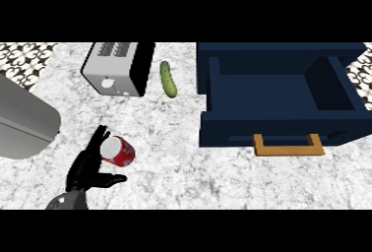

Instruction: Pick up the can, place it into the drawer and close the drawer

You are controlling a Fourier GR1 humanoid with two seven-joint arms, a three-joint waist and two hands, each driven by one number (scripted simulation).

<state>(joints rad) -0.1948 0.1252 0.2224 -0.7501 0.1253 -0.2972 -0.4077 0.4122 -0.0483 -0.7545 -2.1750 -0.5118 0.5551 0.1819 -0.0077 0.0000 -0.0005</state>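
Counter [189,167]: white-grey mottled stone, reads matt. Toaster [112,69]: silver metal face with a smooth black side. Cucumber [169,78]: green skin with a slight sheen. Drawer [232,130]: dark navy, flat matt, looks painted. Drawer handle [288,151]: tan, wood-like, matt. Can [118,151]: red wall is glossy, the end pale. Left hand [87,167]: black, smooth, plastic-like. Grey rounded body [22,123] at the left edge: dull metal look.

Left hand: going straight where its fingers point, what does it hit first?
Likely the toaster. The left hand points away and slightly right; the can sits just right of that line. Depth unclear.
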